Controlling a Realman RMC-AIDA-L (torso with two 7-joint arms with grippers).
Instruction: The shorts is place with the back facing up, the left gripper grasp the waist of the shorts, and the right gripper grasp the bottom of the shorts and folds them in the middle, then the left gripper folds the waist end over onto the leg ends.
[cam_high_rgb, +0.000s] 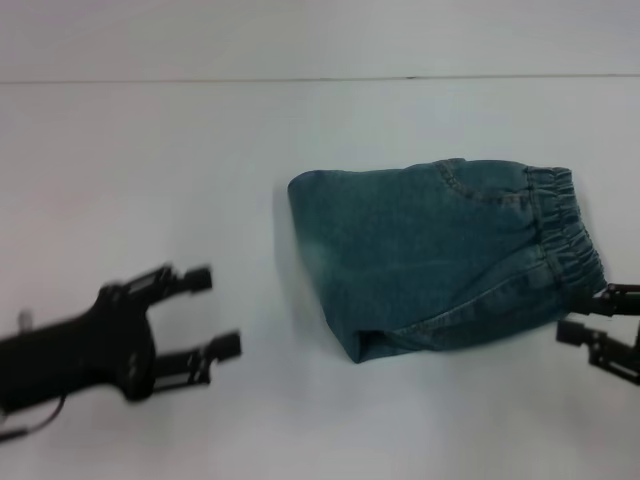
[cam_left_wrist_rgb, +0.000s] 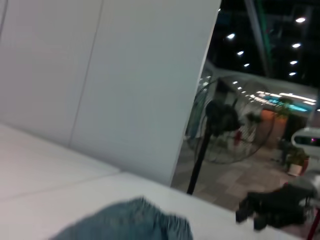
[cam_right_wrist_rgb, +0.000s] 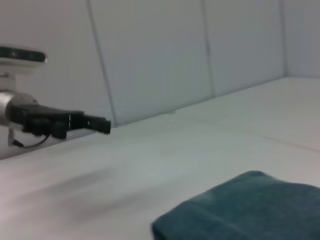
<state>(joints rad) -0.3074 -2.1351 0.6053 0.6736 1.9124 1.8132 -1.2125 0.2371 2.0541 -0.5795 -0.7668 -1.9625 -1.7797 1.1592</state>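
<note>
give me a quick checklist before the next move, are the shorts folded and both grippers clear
1. Shorts folded into a compact stack on the table: ok.
2. Waist lying on top at the robot's right end: ok.
3. Leg ends under the waist, lined up: cannot tell, hidden.
4. Left gripper open, holding nothing, well apart from the denim: ok.
5. Right gripper free of the cloth: cannot tell, it sits right at the waist edge.
6. Fold edge smooth: ok, though the near corner bulges slightly.
</note>
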